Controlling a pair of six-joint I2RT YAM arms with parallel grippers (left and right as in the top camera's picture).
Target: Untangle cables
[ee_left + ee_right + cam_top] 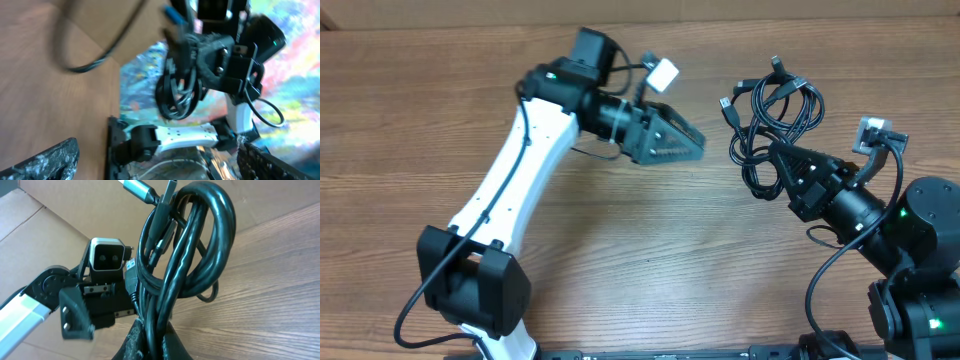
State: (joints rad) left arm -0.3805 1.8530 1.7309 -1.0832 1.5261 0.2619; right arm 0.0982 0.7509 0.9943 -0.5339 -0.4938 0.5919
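**Cable bundle clamped in the right gripper, left gripper standing off**

The wooden table [650, 260] carries both arms. The white left arm [520, 160] reaches up from the near left corner, and the black right arm [920, 230] comes in from the near right.

The cables [782, 100] form one looped black bundle at the far right of the table, with several plug ends sticking out at its top and left. The right gripper [778, 152] meets the bundle at its near edge. In the right wrist view the cords [200, 245] rise straight out from between its fingers [134, 341], which are closed on them.

The left gripper [692, 145] points toward the bundle from the left, near it but apart. Its own camera shows its fingers [45, 160] spread wide at the two lower corners, with nothing between them.

A silver-shelled plug [140, 189] juts from the top of the loops. A black plug [131, 272] lower down bears small pale markings, too small to read.
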